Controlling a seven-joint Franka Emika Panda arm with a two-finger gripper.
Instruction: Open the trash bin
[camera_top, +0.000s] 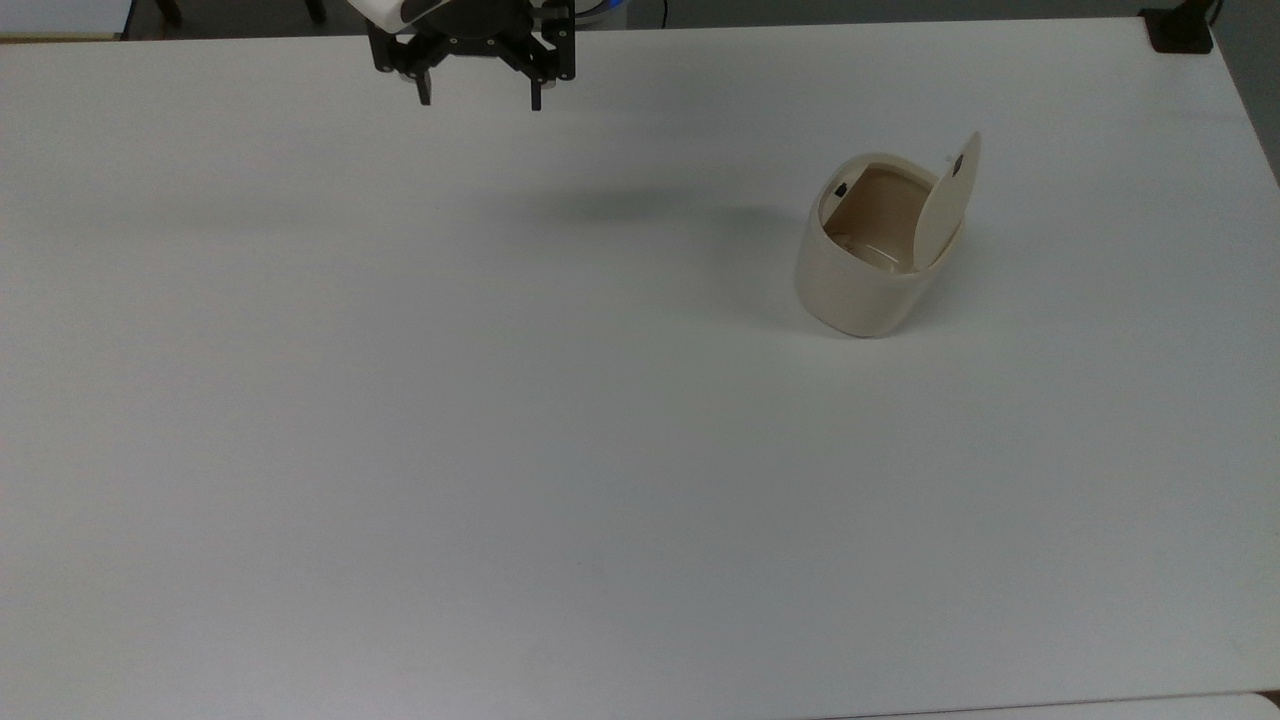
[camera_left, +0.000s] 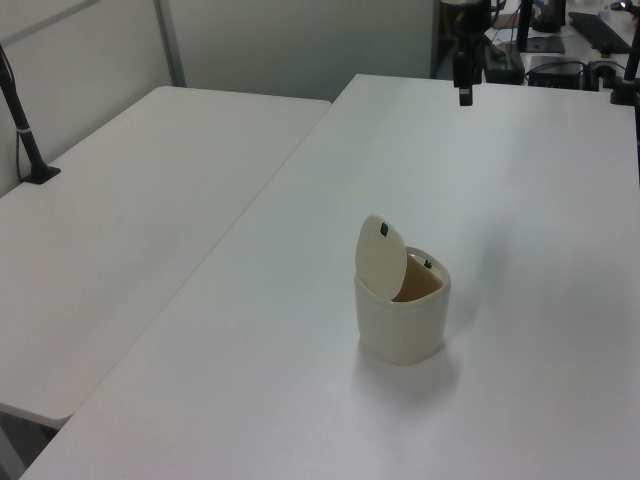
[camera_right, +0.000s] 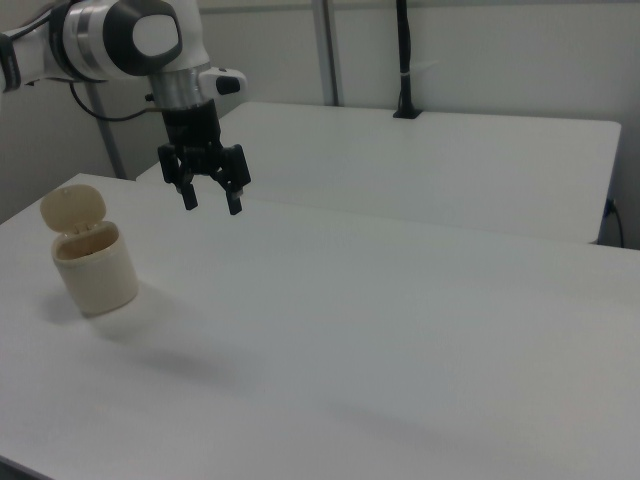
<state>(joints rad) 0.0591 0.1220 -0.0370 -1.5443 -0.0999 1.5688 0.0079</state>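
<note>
The cream trash bin (camera_top: 868, 270) stands upright on the white table (camera_top: 500, 450), toward the top view's upper right, with its flat lid (camera_top: 948, 200) swung up on its hinge and standing nearly vertical at the bin's right rim in the top view. A small black button (camera_top: 957, 166) shows near the raised lid's upper edge, and a small dark catch (camera_top: 841, 189) sits on the opposite rim; the brownish inside of the bin is exposed. The gripper (camera_top: 479, 100) hangs in the air above the table's far edge in the top view, well apart from the bin and off to the top view's left of it, touching nothing. Its two black fingers (camera_top: 536, 95) are spread wide and point down, with only air between them. In the right view the gripper (camera_right: 210, 203) hovers above the table to the right view's right of the bin (camera_right: 95, 265), and higher than the bin's raised lid (camera_right: 72, 209). In the left view the bin (camera_left: 401, 318) is near the middle of the table and the gripper (camera_left: 465, 93) is far behind it, over the far end.
</note>
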